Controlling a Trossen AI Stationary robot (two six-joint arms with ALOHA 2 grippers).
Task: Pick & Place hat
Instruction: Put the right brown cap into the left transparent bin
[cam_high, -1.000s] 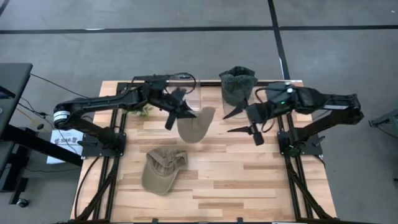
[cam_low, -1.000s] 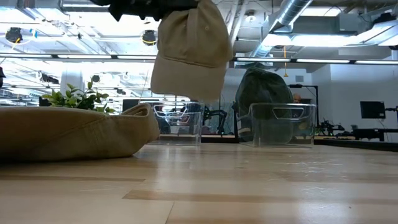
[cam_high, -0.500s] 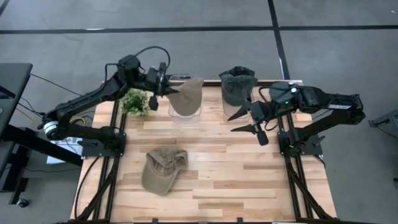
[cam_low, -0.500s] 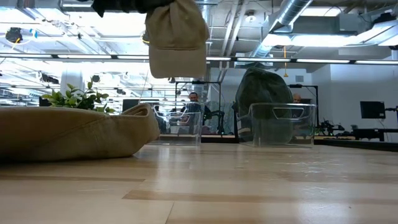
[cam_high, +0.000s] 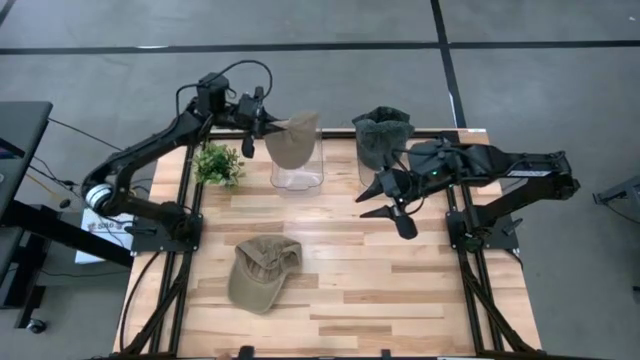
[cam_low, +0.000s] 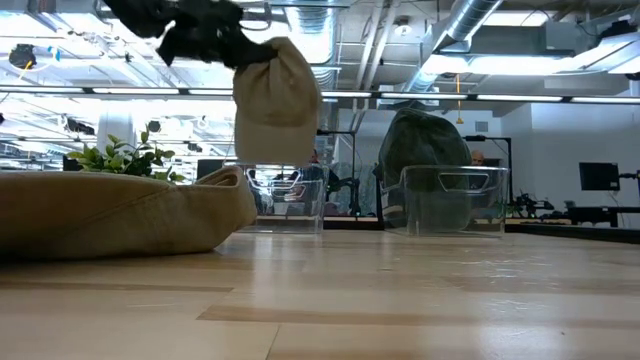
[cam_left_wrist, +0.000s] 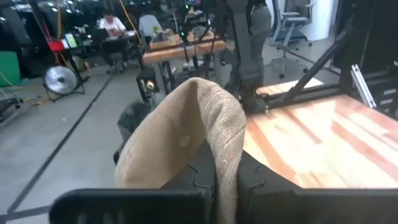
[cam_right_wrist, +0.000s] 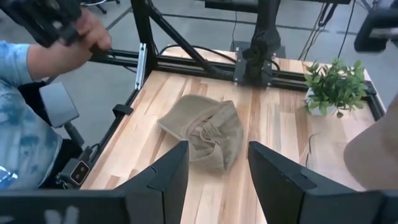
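My left gripper (cam_high: 262, 125) is shut on a tan hat (cam_high: 291, 139), which hangs over the left clear bin (cam_high: 299, 176) at the table's far edge; in the low view the tan hat (cam_low: 275, 100) ends just above the bin's rim (cam_low: 285, 172). A second tan hat (cam_high: 262, 272) lies crown-down on the near part of the table. A dark green hat (cam_high: 383, 135) sits in the right clear bin (cam_low: 455, 198). My right gripper (cam_high: 372, 200) hovers open over the table, right of centre, with nothing between its fingers. My left gripper pinches a folded ridge of the tan hat's cloth (cam_left_wrist: 225, 158) between its two fingers (cam_left_wrist: 255, 182). The fingers come nearly level from the table's left side. The hat droops from them in a bunched shape, lifted clear above the bin.
A small potted plant (cam_high: 218, 163) stands left of the left bin. The wooden table (cam_high: 400, 290) has bare boards at its middle and near right. In the right wrist view a person's hand and sleeve (cam_right_wrist: 37, 74) show beyond the table's edge.
My left gripper has swung from over the table's middle toward the far left, rolling as it went, and carried the tan hat to above the left bin. The hat has stayed lifted and now hangs more bunched.
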